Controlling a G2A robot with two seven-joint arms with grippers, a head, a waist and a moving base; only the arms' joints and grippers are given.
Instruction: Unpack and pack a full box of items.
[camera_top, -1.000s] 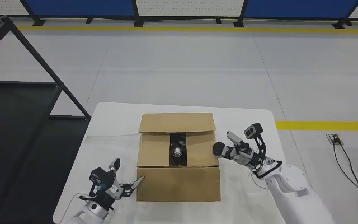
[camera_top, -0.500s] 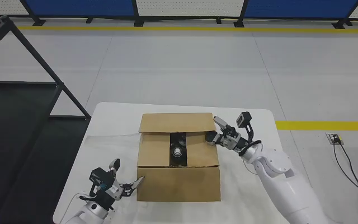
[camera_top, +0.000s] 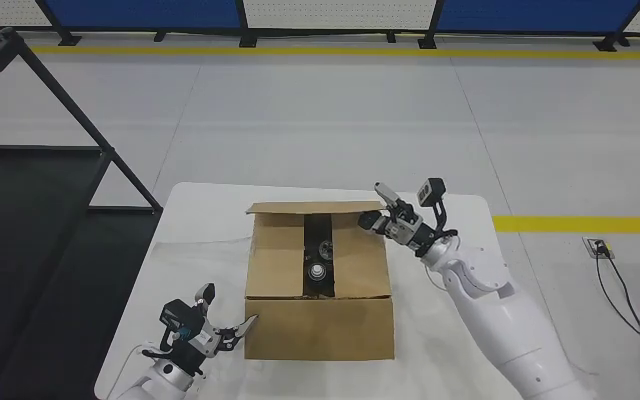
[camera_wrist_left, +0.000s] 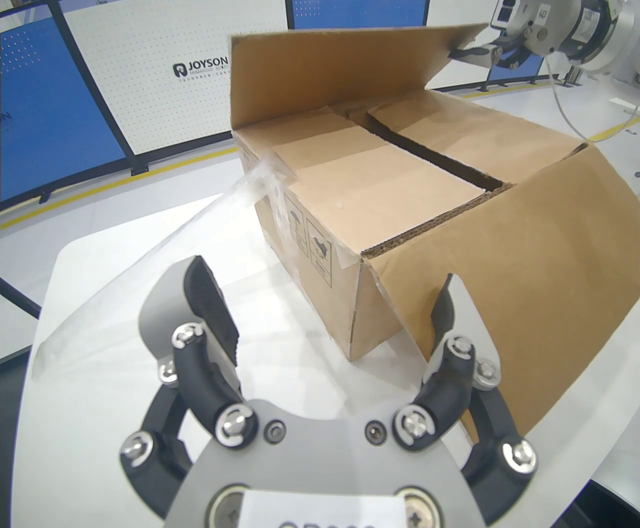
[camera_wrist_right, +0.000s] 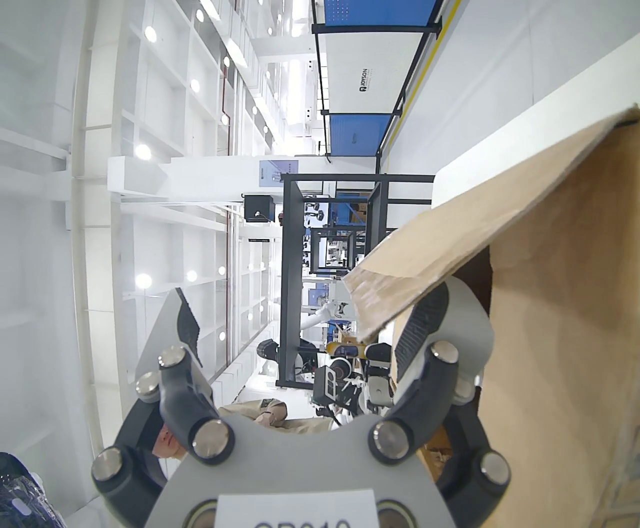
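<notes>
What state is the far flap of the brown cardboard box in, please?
Raised: the brown cardboard far flap stands upright, with the right tool at its corner.

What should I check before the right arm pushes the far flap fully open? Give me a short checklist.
1. Right gripper open, one finger against the far flap's corner: ok.
2. Far flap raised about upright: ok.
3. Left gripper open, away from the far flap: ok.
4. Side flaps out of the way: not ok, both lie folded over the box with a narrow gap between them.
5. Tape free of the far flap: cannot tell.
</notes>
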